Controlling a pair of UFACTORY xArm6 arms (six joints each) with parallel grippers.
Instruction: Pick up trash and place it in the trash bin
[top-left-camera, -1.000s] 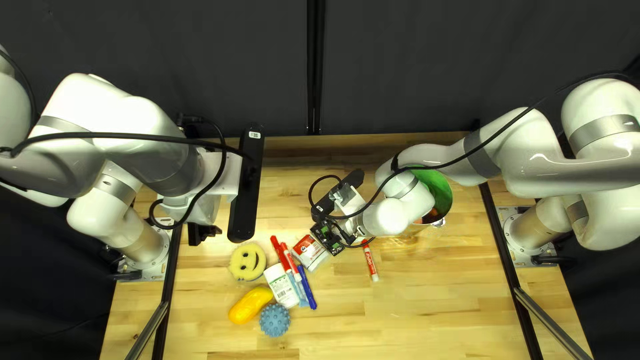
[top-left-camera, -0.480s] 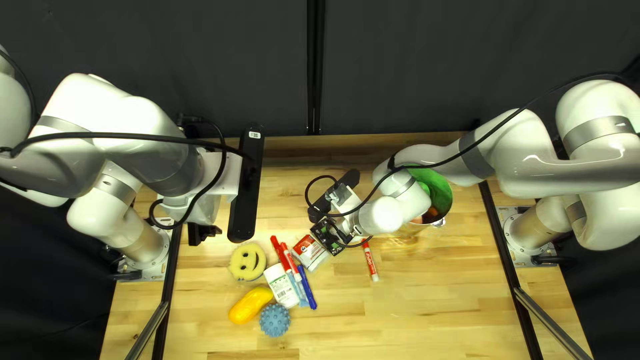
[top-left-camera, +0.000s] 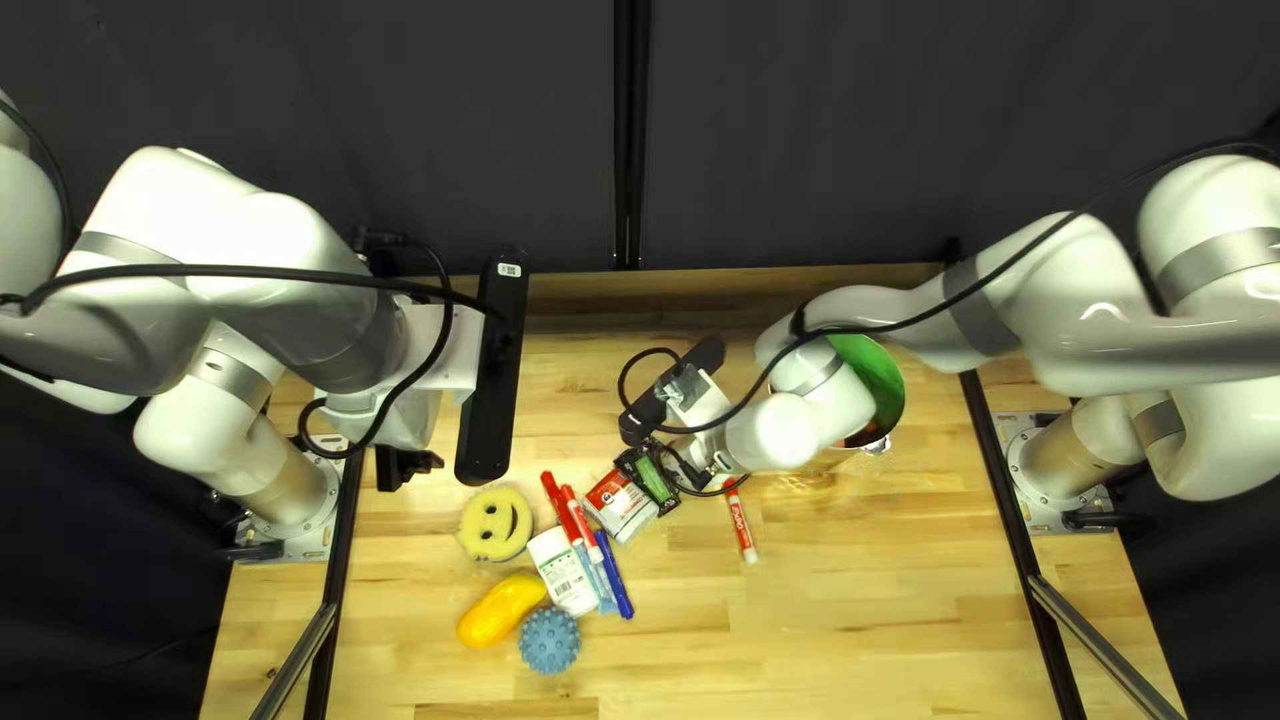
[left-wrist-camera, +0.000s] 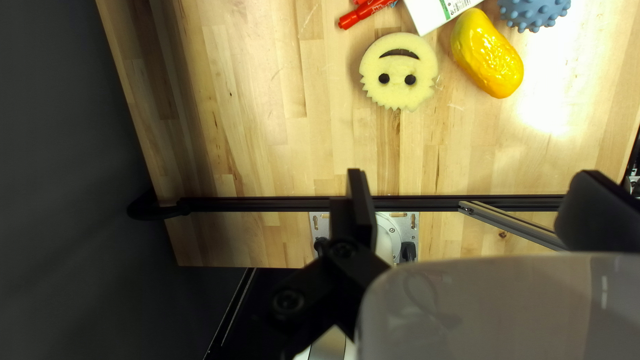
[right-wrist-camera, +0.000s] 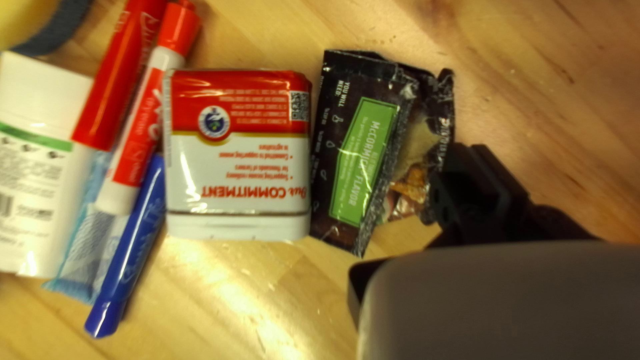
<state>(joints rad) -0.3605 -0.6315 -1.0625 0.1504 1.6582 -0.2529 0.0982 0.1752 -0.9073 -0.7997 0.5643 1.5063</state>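
At the centre of the top left view my right gripper [top-left-camera: 683, 470] is low over the table, at one end of the black packet with a green label [top-left-camera: 652, 479]. In the right wrist view the gripper [right-wrist-camera: 470, 187] is shut on the packet's crumpled edge; its label [right-wrist-camera: 360, 160] faces the camera. The packet lies against the red and white spice can [right-wrist-camera: 237, 160]. The green-lined bin [top-left-camera: 880, 380] stands partly under my right forearm. My left gripper [top-left-camera: 404, 467] hangs at the table's left; in its wrist view the gripper [left-wrist-camera: 467, 203] is open and holds nothing.
Beside the can are red markers [top-left-camera: 576, 518], a blue marker [top-left-camera: 615, 576], a white bottle [top-left-camera: 564, 571] and a light-blue wrapper. Toward the left lie a smiley sponge [top-left-camera: 495, 523], a yellow mango [top-left-camera: 502, 610] and a spiky blue ball [top-left-camera: 550, 640]. Another marker [top-left-camera: 742, 523] lies right of my right gripper.
The packet has turned beside my right gripper, so that its green label now shows. My right arm has shifted slightly; my left arm has stayed still.
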